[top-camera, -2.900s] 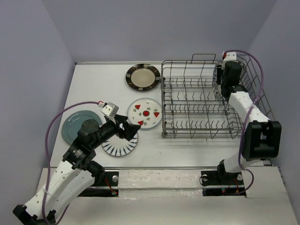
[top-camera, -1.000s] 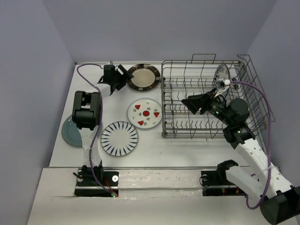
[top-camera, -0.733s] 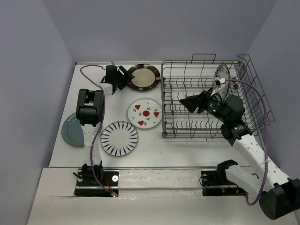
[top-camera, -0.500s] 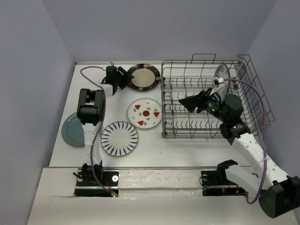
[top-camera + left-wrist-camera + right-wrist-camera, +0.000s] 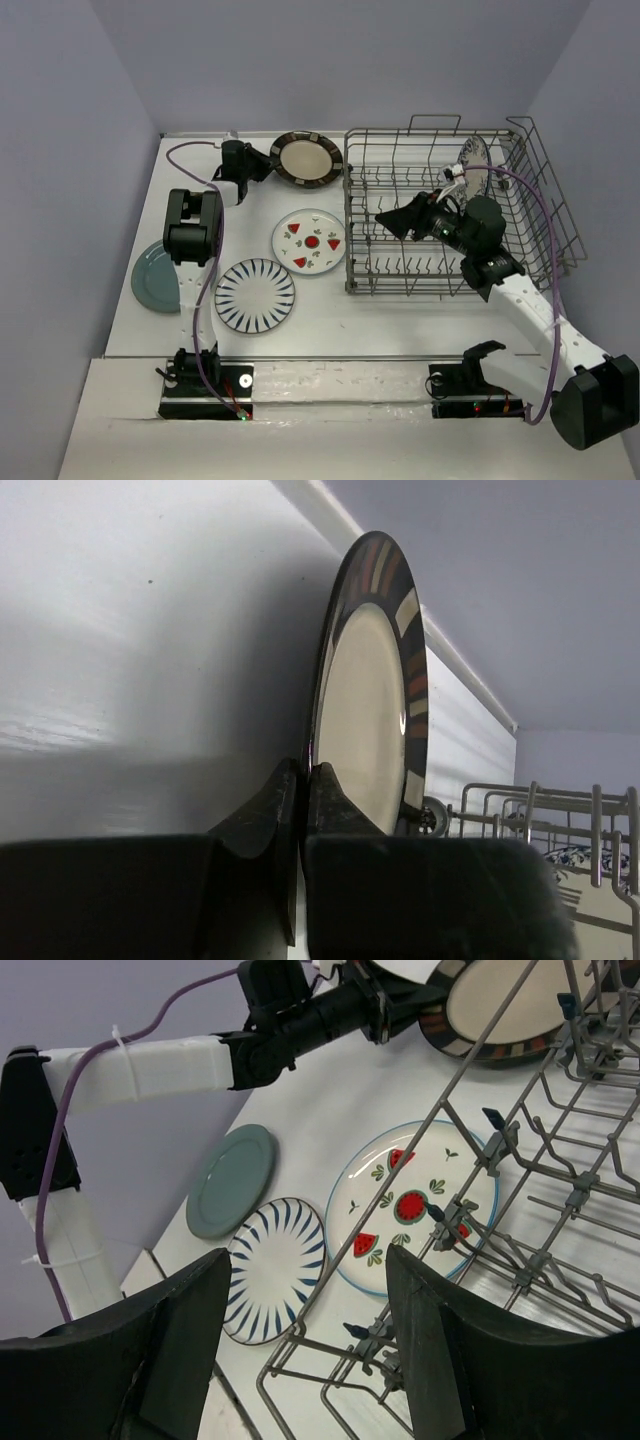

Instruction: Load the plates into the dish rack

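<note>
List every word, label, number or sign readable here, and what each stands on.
None: no legible word, number, brand or sign in any view.
Patterns only on the brown-rimmed plate, red-triangle plate, blue-striped plate and floral plate in the rack.
The dish rack carries no label.

Top cam: fixed, high, at near edge, looks down on whole surface [image 5: 320, 320]. L wrist cam: v. close, low along surface, edge-on to brown-rimmed plate [image 5: 375, 720]. R wrist cam: over rack [image 5: 500, 1140], faces left thru its wires. All three share brown-rimmed plate.
</note>
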Robot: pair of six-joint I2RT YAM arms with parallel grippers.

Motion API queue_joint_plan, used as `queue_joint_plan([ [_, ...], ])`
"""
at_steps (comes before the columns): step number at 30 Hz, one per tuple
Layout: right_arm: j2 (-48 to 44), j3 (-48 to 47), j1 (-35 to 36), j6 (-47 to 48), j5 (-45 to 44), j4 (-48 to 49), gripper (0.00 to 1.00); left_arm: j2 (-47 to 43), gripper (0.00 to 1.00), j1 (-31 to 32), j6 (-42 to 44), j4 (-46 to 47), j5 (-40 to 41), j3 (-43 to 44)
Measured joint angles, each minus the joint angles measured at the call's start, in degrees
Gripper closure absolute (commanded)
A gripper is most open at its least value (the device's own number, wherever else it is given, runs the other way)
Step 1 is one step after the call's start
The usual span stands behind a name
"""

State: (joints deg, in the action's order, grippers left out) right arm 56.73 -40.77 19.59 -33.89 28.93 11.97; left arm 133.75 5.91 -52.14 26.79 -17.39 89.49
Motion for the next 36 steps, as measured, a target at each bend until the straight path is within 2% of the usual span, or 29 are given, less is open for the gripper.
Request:
queue_joint_plan([
  [8,2.89,-0.74,1.44,0.0,-0.04,0.02,0.29,-5.38,0.94,-0.83,-1.75,8.2,-0.37,-9.73],
  [17,12.59,-8.07,4.07,0.63,2.97,0.04,0.16,-20.98,0.94,-3.54,-1.33,7.63,1.51,-23.76],
  [26,18.45,-17.03,4.11,3.04,4.15,-1.16,0.06,-45.22,0.94,-4.48,-2.05,9.31,3.41,-33.68],
  [31,20.17,-21.38,4.11,4.59,3.63,-3.67,0.0,-59.98,0.94,-3.91,-3.54,11.85,0.66,-41.48],
  [36,21.57,-27.28,4.11,7.23,2.01,-8.37,0.0,-68.54,0.94,-2.73,-4.35,11.91,-4.98,-46.77],
])
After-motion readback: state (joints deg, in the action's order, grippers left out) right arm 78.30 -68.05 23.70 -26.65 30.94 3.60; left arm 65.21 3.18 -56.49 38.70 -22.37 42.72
